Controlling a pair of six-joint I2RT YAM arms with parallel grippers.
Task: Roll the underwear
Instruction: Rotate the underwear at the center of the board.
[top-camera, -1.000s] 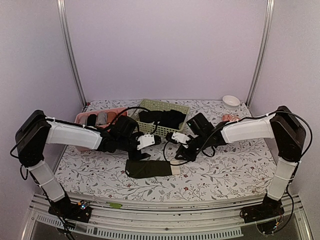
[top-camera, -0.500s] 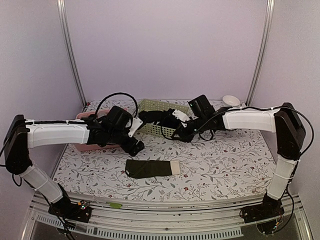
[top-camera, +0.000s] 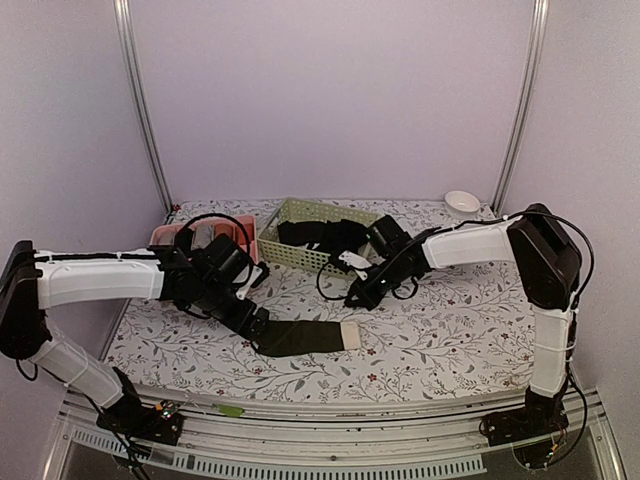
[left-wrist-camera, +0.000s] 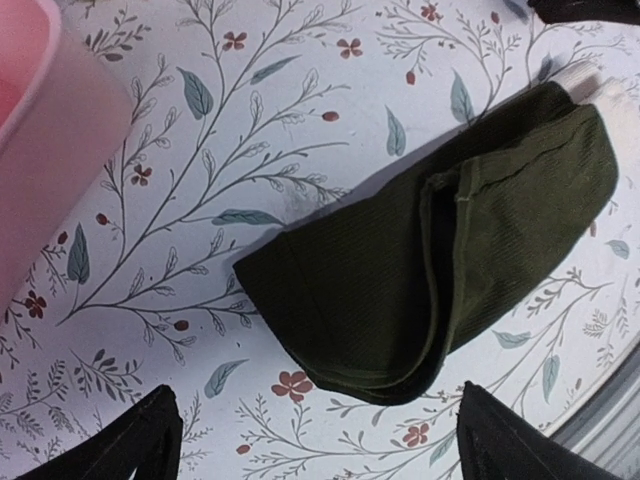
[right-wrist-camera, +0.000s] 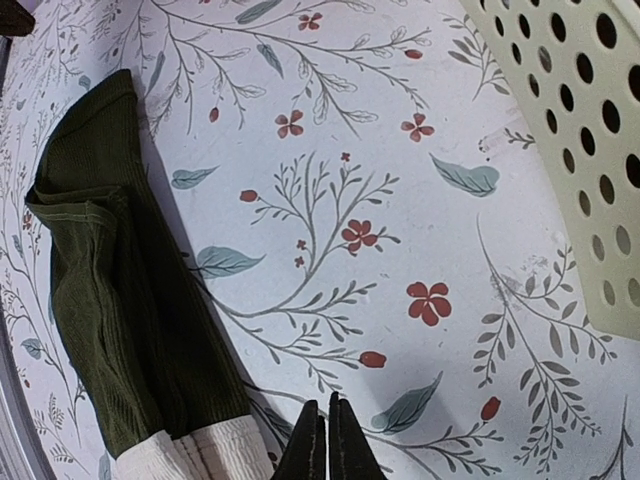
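Left wrist: underwear folded flat; left fingers spread.

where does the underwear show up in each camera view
Top external: the underwear is a dark flat strip, low in the centre of the picture.
Left wrist: it fills the centre and right.
Right wrist: it runs down the left side.
Shared landmark: its cream waistband, at the strip's right end from above, at top right in the left wrist view, at bottom left in the right wrist view.
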